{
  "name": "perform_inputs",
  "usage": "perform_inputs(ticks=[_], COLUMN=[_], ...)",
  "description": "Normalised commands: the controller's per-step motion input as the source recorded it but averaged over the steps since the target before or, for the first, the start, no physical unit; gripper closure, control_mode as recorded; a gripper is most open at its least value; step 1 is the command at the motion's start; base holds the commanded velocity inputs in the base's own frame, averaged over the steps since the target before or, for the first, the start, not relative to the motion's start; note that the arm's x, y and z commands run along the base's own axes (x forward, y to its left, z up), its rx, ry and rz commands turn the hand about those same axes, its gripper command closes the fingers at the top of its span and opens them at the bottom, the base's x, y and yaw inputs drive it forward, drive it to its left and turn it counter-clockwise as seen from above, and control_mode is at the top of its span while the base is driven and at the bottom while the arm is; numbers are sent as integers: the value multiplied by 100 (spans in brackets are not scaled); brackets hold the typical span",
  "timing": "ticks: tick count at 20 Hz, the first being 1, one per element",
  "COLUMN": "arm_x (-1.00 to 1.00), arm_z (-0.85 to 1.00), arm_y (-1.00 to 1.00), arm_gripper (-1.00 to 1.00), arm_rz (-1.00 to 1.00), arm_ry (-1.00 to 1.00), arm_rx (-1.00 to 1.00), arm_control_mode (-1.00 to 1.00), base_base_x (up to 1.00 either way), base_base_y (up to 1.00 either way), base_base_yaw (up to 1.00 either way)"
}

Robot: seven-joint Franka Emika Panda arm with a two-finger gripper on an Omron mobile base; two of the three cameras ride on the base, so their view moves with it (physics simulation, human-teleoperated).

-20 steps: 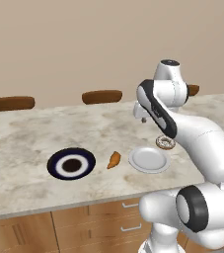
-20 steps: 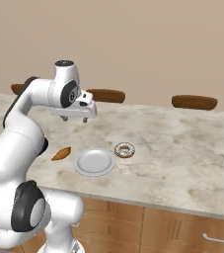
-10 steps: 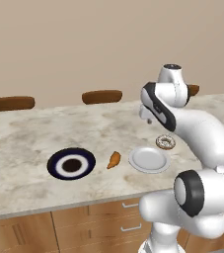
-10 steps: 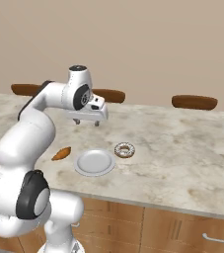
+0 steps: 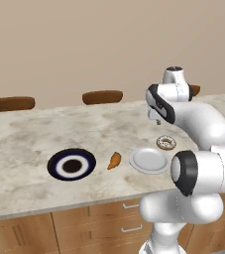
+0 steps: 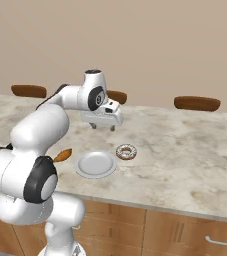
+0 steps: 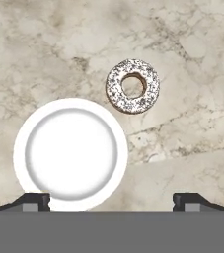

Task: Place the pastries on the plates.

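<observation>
The ring donut [image 5: 166, 143] [image 6: 126, 152] [image 7: 132, 86] lies on the marble counter, just beside the empty white plate [image 5: 148, 159] [image 6: 96, 164] [image 7: 70, 154]. The orange-brown croissant [image 5: 114, 160] [image 6: 62, 155] rests on the counter between the white plate and the dark blue plate [image 5: 72, 165], which holds nothing. My gripper [image 6: 102, 126] [image 7: 111, 201] hangs open above the counter, a little behind the white plate and donut, pointing down at them. Nothing is between its fingers.
Brown stool tops [image 5: 11, 103] [image 5: 102, 96] [image 6: 197, 103] line the counter's far edge. Wooden drawers [image 5: 124, 225] sit below the near edge. Bare marble [image 6: 185, 145] stretches to the right of the donut.
The hand has swung to the right along the counter, ending above the white plate and donut. Its jaws have stayed about as wide open. Pastries and plates have not moved.
</observation>
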Motion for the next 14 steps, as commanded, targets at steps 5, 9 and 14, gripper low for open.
perform_inputs(ticks=[5, 9, 14], arm_x=[44, 37, 23], arm_z=[-37, -32, -25], arm_y=[-15, -2, 0], arm_gripper=[-100, -100, -100], arm_rz=[-10, -8, -5], arm_ry=[1, 1, 2], arm_rx=[-3, 0, 0], arm_control_mode=[-100, -100, -100], base_base_x=[0, 0, 0], base_base_y=[0, 0, 0], base_base_yaw=[0, 0, 0])
